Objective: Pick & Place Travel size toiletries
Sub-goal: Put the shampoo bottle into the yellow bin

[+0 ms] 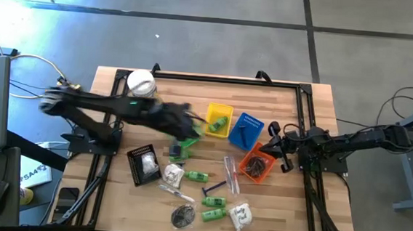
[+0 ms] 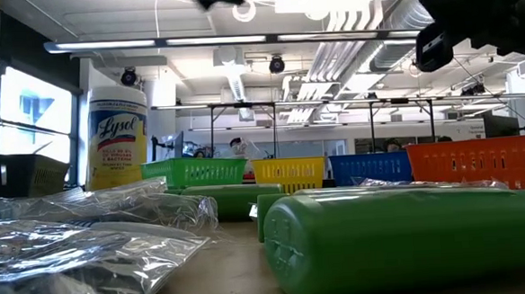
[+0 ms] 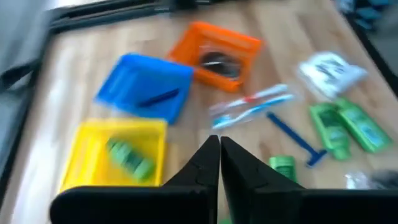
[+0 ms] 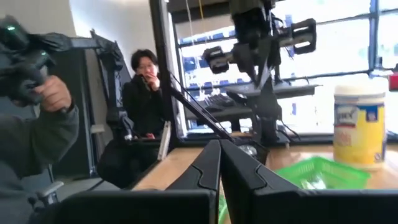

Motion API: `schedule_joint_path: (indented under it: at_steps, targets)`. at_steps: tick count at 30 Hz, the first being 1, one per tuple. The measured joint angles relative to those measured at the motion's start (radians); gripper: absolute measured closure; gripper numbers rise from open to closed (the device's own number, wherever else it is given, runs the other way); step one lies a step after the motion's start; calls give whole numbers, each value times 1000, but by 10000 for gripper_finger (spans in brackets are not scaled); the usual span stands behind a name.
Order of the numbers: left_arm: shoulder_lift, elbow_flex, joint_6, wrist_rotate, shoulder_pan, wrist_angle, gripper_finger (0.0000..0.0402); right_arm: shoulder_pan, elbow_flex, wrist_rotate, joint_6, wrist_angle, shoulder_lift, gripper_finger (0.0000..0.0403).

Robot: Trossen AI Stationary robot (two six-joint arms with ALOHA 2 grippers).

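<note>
The travel size toiletries lie spread on the near half of the table: green bottles (image 1: 214, 208), white sachets (image 1: 240, 216), clear-wrapped sticks (image 1: 230, 172), a blue razor (image 1: 212, 186) and a black round pouch (image 1: 182, 216). One green bottle (image 3: 129, 158) lies in the yellow basket (image 1: 214, 113), a dark stick (image 3: 158, 98) in the blue basket (image 1: 253, 121), and a black pouch (image 3: 217, 62) in the orange basket (image 1: 245, 166). My left gripper (image 3: 219, 152) is shut and empty, raised over the green basket (image 1: 188, 142). My right gripper (image 4: 219, 149) is shut and empty at the table's right, near the orange basket.
A white jar with a yellow label (image 1: 141, 83) stands at the far left. A black basket (image 1: 143, 163) sits left of the loose items. A dark frame (image 1: 304, 122) runs along the table's edges. In the right wrist view a person (image 4: 146, 93) sits beyond the table.
</note>
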Motion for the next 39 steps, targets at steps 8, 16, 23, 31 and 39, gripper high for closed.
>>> schedule_joint_path:
  at_steps: [8,16,23,31,39]
  targets:
    - [-573,-698,-178,-158,-40,456,401,0,0,96,-26,-8,28,399]
    - [-813,-996,-207,-157,-72,688,401,0,0,136,-31,-9,45,399]
    - [-820,-1090,-185,-156,-72,738,401,0,0,157,-52,-8,55,399]
    - [-839,-1132,-105,-112,-70,818,401,0,0,157,-70,-9,85,399]
    - [-838,-1132,-103,-103,-70,808,401,0,0,157,-68,2,106,399]
